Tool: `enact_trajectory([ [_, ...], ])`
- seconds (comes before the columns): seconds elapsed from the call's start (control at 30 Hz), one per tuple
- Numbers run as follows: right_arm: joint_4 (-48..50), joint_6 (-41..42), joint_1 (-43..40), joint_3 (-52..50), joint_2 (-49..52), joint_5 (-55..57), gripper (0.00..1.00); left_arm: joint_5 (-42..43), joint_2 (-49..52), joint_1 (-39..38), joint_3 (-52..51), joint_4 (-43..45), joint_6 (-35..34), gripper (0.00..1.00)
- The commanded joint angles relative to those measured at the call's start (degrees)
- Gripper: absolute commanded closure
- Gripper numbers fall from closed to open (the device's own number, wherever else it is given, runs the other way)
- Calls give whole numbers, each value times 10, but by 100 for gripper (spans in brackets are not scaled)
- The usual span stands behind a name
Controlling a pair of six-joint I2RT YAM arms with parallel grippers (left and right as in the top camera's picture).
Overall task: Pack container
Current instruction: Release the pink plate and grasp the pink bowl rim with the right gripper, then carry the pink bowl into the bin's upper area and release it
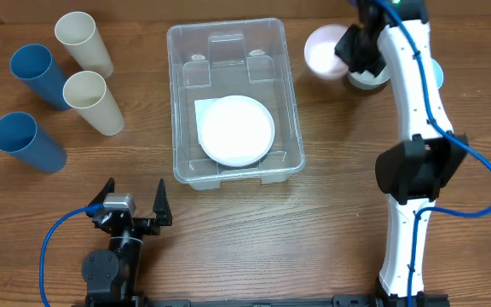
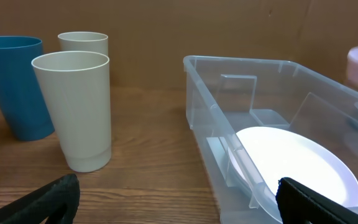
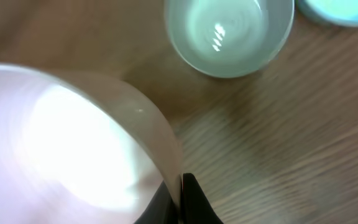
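Note:
The clear plastic container (image 1: 233,98) stands mid-table with a white plate (image 1: 237,130) lying inside it; both also show in the left wrist view, container (image 2: 241,99) and plate (image 2: 303,165). My right gripper (image 1: 349,47) is at the far right, shut on the rim of a pink bowl (image 1: 324,51). In the right wrist view the fingers (image 3: 180,199) pinch that pink bowl (image 3: 61,143) by its edge. My left gripper (image 1: 133,205) is open and empty near the front edge, left of the container.
Two cream cups (image 1: 83,43) (image 1: 92,101) and two blue cups (image 1: 39,75) (image 1: 25,141) stand at the left. A pale green bowl (image 3: 229,31) and a light blue dish (image 3: 340,9) sit on the table beside the pink bowl.

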Motion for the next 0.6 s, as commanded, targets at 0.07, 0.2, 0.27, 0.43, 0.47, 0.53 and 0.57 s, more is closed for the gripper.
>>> enact_trajectory([
  [0.07, 2, -71, 26, 96, -28, -23, 96, 7, -5, 5, -2, -1, 13, 0],
  [0.2, 37, -107, 90, 93, -28, 4, 96, 7, -5, 5, -2, -1, 13, 0],
  [0.27, 61, -118, 125, 91, -28, 33, 96, 7, -5, 5, -2, -1, 13, 0],
  [0.43, 119, -118, 178, 53, -28, 78, 96, 6, -5, 5, -2, -1, 13, 0],
  [0.47, 135, -118, 185, 38, -28, 86, 96, 6, -5, 5, -2, -1, 13, 0],
  [0.53, 165, -118, 194, 5, -27, 105, 96, 6, -5, 5, -2, -1, 13, 0],
  [0.57, 179, -118, 194, -12, -28, 111, 96, 6, -5, 5, -2, -1, 13, 0],
])
